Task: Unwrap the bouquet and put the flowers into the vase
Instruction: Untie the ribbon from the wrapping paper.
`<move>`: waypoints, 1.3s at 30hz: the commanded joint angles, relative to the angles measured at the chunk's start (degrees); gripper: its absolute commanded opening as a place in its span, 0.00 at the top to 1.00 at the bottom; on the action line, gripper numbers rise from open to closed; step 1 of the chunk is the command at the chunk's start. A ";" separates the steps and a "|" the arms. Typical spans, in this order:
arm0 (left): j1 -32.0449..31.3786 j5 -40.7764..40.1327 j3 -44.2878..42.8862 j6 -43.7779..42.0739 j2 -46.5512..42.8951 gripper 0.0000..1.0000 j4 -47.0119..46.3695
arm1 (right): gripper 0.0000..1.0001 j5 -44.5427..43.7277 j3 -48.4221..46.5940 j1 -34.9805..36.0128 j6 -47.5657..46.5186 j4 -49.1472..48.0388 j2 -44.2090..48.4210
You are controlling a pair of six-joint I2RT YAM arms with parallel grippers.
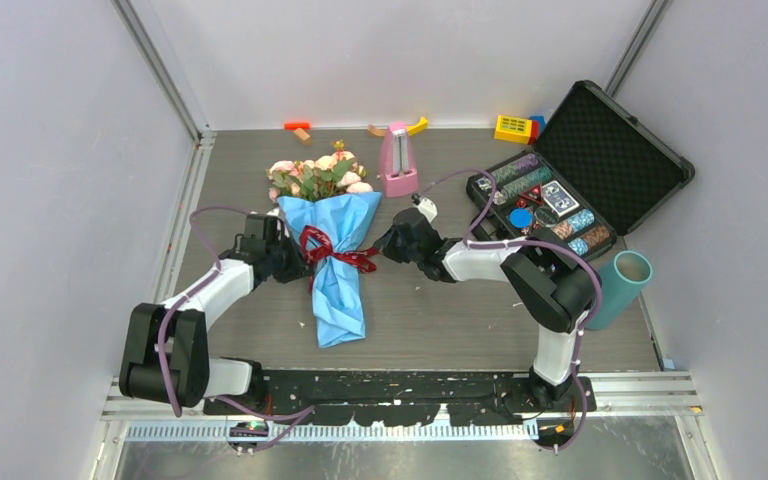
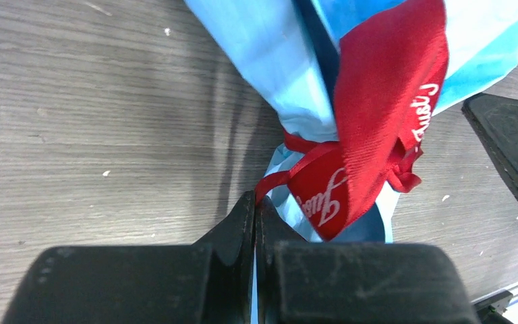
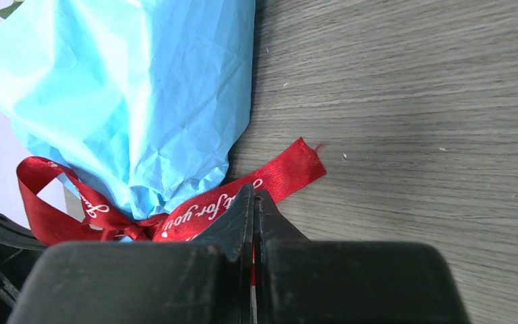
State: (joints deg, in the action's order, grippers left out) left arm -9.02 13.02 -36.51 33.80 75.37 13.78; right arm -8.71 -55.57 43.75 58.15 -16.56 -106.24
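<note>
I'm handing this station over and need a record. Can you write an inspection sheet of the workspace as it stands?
Surface: grey wood-look table, a few small specks.
Job's things: bouquet lying flat mid-table, blue paper on, red ribbon tied; teal vase at the right edge, apart from it.
Clutter: pink metronome, open case of poker chips, toy blocks along the back.
Grippers: left gripper shut on a ribbon strand; right gripper shut on a ribbon tail.
Cables: purple cables along both arms.
Surroundings: plain pale walls.
</note>
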 commanded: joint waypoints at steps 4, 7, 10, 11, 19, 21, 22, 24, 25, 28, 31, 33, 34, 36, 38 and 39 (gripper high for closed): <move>0.13 -7.20 -3.59 -1.69 -2.68 1.00 5.79 | 1.00 -4.01 -0.71 0.72 -3.45 -2.41 1.78; 0.14 -6.66 -3.33 -2.06 -3.33 1.00 5.50 | 1.00 -4.87 -0.93 0.97 -3.80 -1.80 1.90; 0.14 -5.01 -2.93 -2.17 -3.58 1.00 4.69 | 1.00 -5.54 -0.82 1.15 -2.73 -0.50 2.05; 0.14 -4.63 -2.81 -2.10 -3.56 1.00 4.34 | 0.98 -5.66 -0.58 1.16 -2.01 0.52 2.07; 0.13 -1.32 -2.44 -1.76 -2.51 1.00 2.74 | 0.71 -1.17 1.10 1.23 7.05 -2.46 -1.45; 0.13 -1.30 -2.38 -1.91 -2.72 1.00 2.79 | 0.68 -0.17 1.61 1.25 8.96 -4.04 -2.16; 0.14 -1.32 -2.34 -1.93 -2.79 1.00 2.80 | 0.67 0.18 1.70 1.32 9.93 -4.70 -2.32; 0.14 -1.30 -2.34 -1.98 -2.84 1.00 2.91 | 0.64 0.42 2.17 1.34 11.14 -5.46 -2.73; 0.11 -1.25 -2.36 -2.00 -2.82 1.00 2.99 | 0.63 0.31 2.28 1.34 11.52 -5.66 -2.96; 0.13 -1.01 -2.40 -2.07 -2.69 1.00 3.00 | 0.60 0.22 2.86 1.34 13.61 -6.31 -3.48; 0.10 -0.87 -2.59 -2.02 -2.44 1.00 2.97 | 0.59 0.38 3.77 1.34 15.92 -8.39 -4.10; 0.14 -0.80 -2.75 -2.04 -2.44 1.00 2.97 | 0.57 0.52 4.14 1.34 17.11 -9.53 -4.66; 0.14 -0.72 -2.82 -2.01 -2.38 1.00 2.92 | 0.57 0.61 3.89 1.34 17.45 -9.67 -5.21; 0.14 -0.63 -2.94 -1.99 -2.21 1.00 3.00 | 0.56 1.24 3.30 1.34 18.43 -10.07 -6.18; 0.14 -0.50 -3.03 -1.97 -2.13 1.00 3.01 | 0.56 2.14 2.87 1.34 19.79 -10.90 -7.25; 0.14 -0.53 -3.13 -1.98 -2.06 1.00 3.01 | 0.56 2.75 2.85 1.34 20.86 -11.71 -7.59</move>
State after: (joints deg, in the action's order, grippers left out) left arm -9.02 11.62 -37.78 32.51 73.28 18.26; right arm -6.61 -52.07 44.62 75.24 -25.96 -111.18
